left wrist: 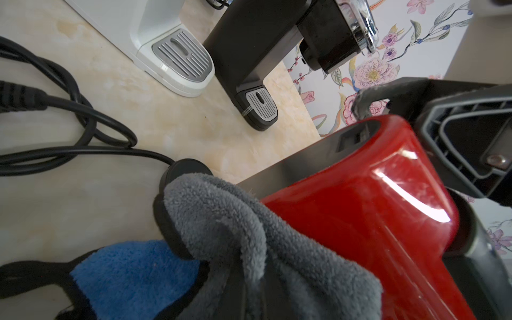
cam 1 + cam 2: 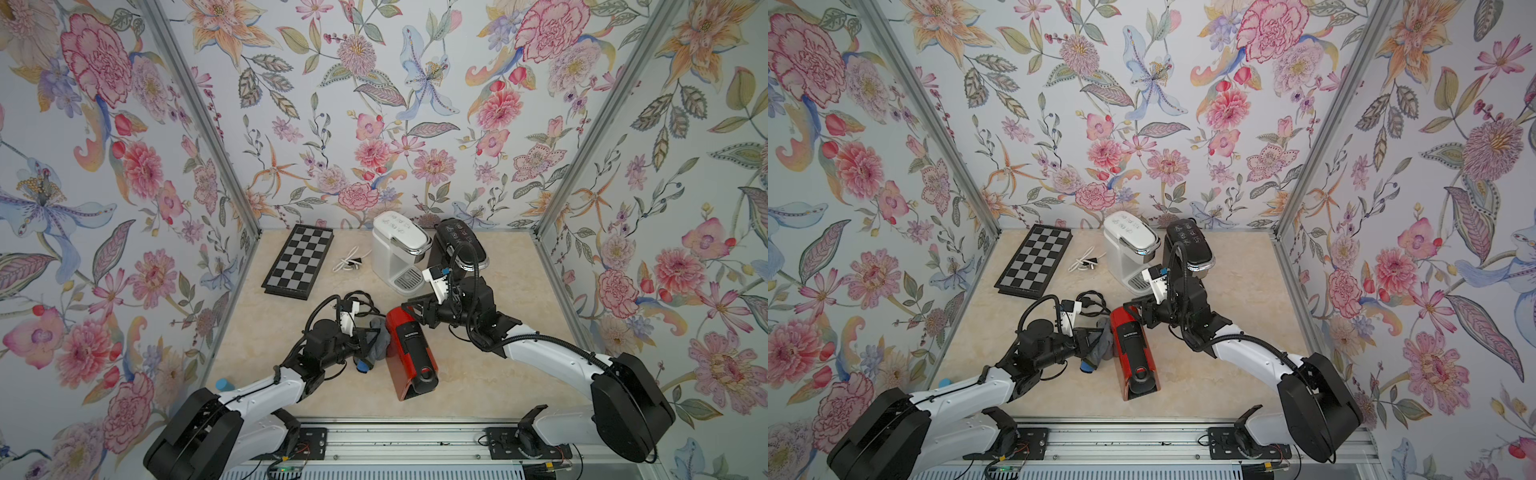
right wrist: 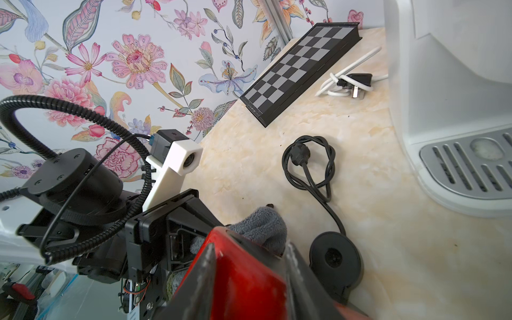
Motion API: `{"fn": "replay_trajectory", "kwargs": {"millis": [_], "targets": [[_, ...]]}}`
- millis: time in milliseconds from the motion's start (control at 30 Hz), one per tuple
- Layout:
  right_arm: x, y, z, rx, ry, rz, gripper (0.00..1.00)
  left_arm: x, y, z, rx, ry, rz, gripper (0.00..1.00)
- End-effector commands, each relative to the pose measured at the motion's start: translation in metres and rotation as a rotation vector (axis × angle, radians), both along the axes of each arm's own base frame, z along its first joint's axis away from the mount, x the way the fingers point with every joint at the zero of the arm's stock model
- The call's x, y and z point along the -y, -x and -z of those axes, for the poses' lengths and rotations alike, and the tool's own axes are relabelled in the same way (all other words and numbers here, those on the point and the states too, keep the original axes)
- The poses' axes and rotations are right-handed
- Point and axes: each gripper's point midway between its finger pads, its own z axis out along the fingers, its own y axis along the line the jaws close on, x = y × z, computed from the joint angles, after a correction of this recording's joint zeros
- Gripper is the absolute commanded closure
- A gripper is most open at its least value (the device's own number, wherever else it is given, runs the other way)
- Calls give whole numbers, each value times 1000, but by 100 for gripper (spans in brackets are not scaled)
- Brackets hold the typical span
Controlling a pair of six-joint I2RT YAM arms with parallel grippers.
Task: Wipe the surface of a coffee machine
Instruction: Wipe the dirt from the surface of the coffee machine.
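A red coffee machine (image 2: 409,353) (image 2: 1133,353) lies in the middle of the table in both top views. My left gripper (image 2: 372,336) is shut on a grey and blue cloth (image 2: 376,345) (image 1: 249,235), and the cloth rests against the machine's left side (image 1: 360,207). The cloth hides the left jaws in the wrist view. My right gripper (image 2: 409,311) (image 3: 249,277) is part open at the machine's far end. One right finger (image 1: 388,94) shows over that end.
A white coffee machine (image 2: 399,249) and a black one (image 2: 457,245) stand at the back. A chessboard (image 2: 299,262) lies back left, with a white cable (image 2: 349,262) beside it. A coiled black power cord (image 2: 361,301) (image 3: 307,163) lies just behind the left gripper.
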Motion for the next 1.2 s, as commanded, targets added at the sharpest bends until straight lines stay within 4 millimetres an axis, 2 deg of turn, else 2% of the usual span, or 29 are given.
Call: {"fn": "replay_trajectory", "kwargs": {"millis": [0, 167, 267, 333, 400, 533, 633, 733, 800, 867, 967, 1067, 1167], "targets": [[7, 13, 29, -100, 50, -17, 58, 8, 9, 7, -27, 3, 50, 100], [9, 13, 28, -98, 53, -13, 58, 48, 41, -13, -12, 83, 237, 100], [11, 12, 28, -101, 51, -5, 59, 72, 64, -14, -14, 33, 332, 100], [11, 12, 28, -102, 50, -2, 59, 78, 76, -15, -25, 22, 356, 100], [12, 12, 27, -102, 49, 2, 59, 80, 86, -17, -29, 32, 362, 100], [19, 18, 32, -115, 65, 5, 59, 68, 95, -15, -46, 44, 314, 100], [38, 20, 34, -126, 81, 55, 59, 62, 101, -23, -40, 78, 299, 100], [68, 17, 37, -171, 80, 149, 59, 68, 115, -44, -1, 130, 340, 100], [86, 17, 43, -225, 68, 187, 59, 77, 132, -64, 38, 222, 407, 100], [98, 18, 47, -253, 58, 214, 59, 89, 145, -70, 38, 251, 463, 100], [109, 20, 48, -257, 45, 248, 59, 116, 170, -62, 15, 196, 545, 100], [110, 25, 47, -260, 34, 248, 59, 144, 189, -57, -5, 174, 593, 100], [110, 32, 54, -281, 34, 237, 59, 165, 193, -56, -19, 194, 585, 100]]}}
